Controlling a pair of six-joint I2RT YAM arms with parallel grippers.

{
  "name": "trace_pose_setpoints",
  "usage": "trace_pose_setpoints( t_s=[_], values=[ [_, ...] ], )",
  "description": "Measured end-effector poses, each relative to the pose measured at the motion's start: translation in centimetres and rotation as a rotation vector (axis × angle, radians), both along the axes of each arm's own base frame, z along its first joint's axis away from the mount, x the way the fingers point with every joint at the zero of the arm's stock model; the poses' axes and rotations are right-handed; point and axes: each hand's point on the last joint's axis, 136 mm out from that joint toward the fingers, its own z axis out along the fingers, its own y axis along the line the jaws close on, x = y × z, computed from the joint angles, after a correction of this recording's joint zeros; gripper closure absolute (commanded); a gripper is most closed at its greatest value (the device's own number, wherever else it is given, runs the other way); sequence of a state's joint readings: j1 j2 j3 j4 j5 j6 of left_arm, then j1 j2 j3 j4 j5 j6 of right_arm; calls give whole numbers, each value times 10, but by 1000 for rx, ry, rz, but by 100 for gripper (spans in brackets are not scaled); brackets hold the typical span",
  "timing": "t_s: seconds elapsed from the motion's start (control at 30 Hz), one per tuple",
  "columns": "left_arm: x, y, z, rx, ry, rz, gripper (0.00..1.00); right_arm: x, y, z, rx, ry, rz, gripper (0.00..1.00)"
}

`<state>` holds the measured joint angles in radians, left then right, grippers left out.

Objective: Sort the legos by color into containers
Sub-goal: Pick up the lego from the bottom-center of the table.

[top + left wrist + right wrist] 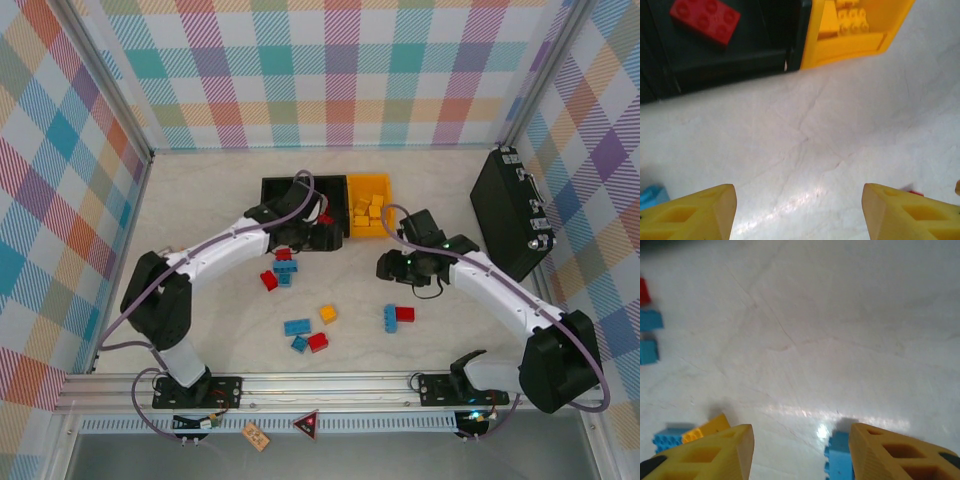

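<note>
Plainly, the left claw (799, 202) stands open, its blocky yellow-orange plastic fingers (695, 212) spread over bare tabletop (815, 130), a pale glossy surface with fine marble-like veins. Ahead of it and to the left sits a black bin (730, 62) with smooth dark walls, holding one red brick (705, 20) with round studs. Ahead and to the right, touching that bin, the yellow bin (860, 47) holds yellow bricks (852, 20), blurred and cut off by the frame edge. A blue scrap (652, 195) beside the claw is too cropped to identify.

The right claw (800, 445) is open too, with nothing between its fingers. A blue brick (836, 455) lies just beside one finger, partly hidden. A yellow brick (707, 426) and another blue piece (667, 437) peek out past the other finger. Further ahead, two blue bricks (650, 320) and a red sliver (644, 290) are clipped by the edge.
</note>
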<state>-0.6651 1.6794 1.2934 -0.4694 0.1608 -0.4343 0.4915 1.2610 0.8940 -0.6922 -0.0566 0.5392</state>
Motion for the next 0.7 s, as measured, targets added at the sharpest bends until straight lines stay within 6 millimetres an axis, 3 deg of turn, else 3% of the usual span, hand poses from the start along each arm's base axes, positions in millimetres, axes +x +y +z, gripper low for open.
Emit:
trace_pose_setpoints(
  t_s=[0.2, 0.47, 0.7],
  values=[
    [-34, 14, -11, -42, 55, -11, 33, -32, -3, -15, -77, 91, 18, 48],
    [-63, 25, -16, -71, 95, -32, 33, -85, -14, -43, -170, 229, 20, 49],
    [-78, 39, -32, -42, 135, -20, 34, -100, -13, -54, -189, 270, 7, 49]
  ],
)
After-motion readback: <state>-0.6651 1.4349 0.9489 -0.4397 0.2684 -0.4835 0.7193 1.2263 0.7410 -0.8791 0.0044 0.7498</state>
